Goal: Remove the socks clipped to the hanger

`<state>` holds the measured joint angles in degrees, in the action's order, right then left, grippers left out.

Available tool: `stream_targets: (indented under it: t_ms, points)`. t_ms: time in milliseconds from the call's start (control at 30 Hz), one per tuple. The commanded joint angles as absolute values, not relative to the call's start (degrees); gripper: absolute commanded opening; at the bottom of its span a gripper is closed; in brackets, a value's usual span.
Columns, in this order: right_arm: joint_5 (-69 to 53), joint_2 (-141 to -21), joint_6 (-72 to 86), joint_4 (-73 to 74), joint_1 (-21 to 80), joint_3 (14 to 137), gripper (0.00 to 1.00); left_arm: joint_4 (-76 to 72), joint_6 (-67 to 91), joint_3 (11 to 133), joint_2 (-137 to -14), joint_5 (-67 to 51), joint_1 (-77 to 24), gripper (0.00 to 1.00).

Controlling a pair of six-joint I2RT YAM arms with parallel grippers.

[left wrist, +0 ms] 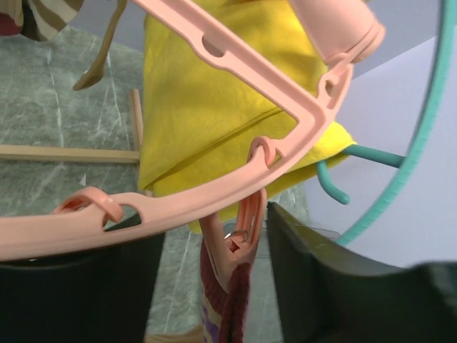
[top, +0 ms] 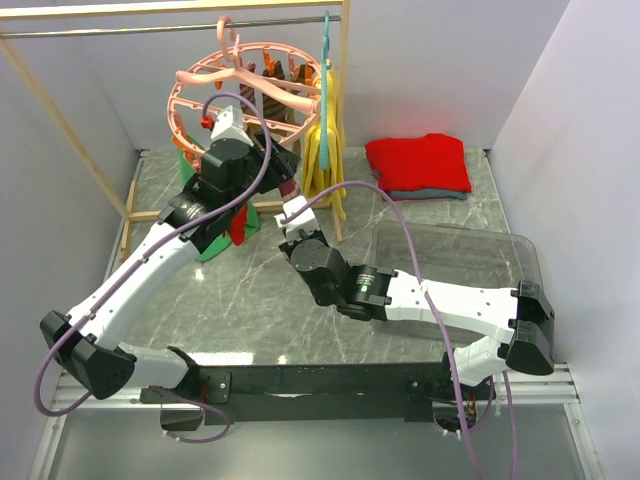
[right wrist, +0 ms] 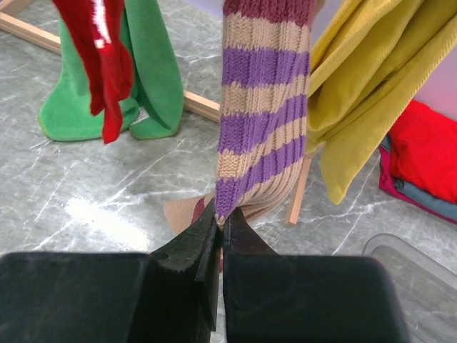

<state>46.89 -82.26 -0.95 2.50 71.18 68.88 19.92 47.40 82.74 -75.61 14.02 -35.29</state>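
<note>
At back left of the desk [top: 250,310]: hanger [top: 185,95], round salmon-pink ring, hooked on the metal rail [top: 150,28] of a wooden rack, tilted. Just right of it on the same rail, teal hanger [top: 324,80] with yellow cloth [top: 322,150] draped down.

Left gripper [top: 222,118]: reaching in at the ring's near rim from the front. On the left wrist view, jaws spread wide [left wrist: 218,236], one dark finger on each side of a pink clip [left wrist: 239,239] dangling under the hanger [left wrist: 186,207] rim. Right finger just beside the clip; contact not clear. Clip bites the maroon cuff of the striped sock [left wrist: 228,300]. Yellow cloth [left wrist: 214,107] and teal hanger [left wrist: 407,179] behind.

Right gripper [top: 293,205]: lower, under the ring, arm reaching in from the right. On the right wrist view, jaws pressed together [right wrist: 220,221], pinching the striped sock [right wrist: 264,107] partway along. Sock hangs straight down, purple and tan bands, maroon at top.

Left of it hangs a red sock [right wrist: 100,57], free of both grippers, with a green cloth [right wrist: 150,78] behind it reaching the desk. Brown-striped socks [top: 275,75] clipped at the far side of the ring.

Right rear of desk: folded red garment [top: 418,162]. Near right: clear plastic bin [top: 450,260], right arm across its front.
</note>
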Motion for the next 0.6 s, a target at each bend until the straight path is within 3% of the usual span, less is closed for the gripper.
stream_targets:
  t_ms: [0,100,133,300,333,433,567]
  points:
    - [47.37,-80.07,-0.53,0.18,72.24,69.0,0.0,16.53,45.09,85.26,-75.85,15.64,-35.51,0.57]
    - [47.46,-79.72,-0.35,0.18,72.16,68.64,0.0,16.7,44.21,85.08,-75.59,16.61,-35.6,0.41]
    - [47.46,-79.54,-0.35,0.18,72.42,68.47,0.0,16.7,44.12,84.99,-75.32,16.79,-35.6,0.32]
    - [47.46,-78.93,-0.09,0.18,72.25,67.24,0.0,17.22,43.42,84.81,-74.62,17.75,-35.6,0.15]
    - [47.46,-78.84,1.3,0.18,72.33,67.06,0.0,17.4,43.42,84.9,-74.45,17.93,-35.51,0.07]
    - [47.72,-78.4,2.19,0.53,72.33,66.01,0.0,18.1,43.24,84.81,-74.18,18.28,-35.59,0.01]
    - [47.73,-77.0,3.78,0.97,72.33,63.38,0.0,18.28,43.07,83.94,-73.39,18.63,-35.68,0.01]
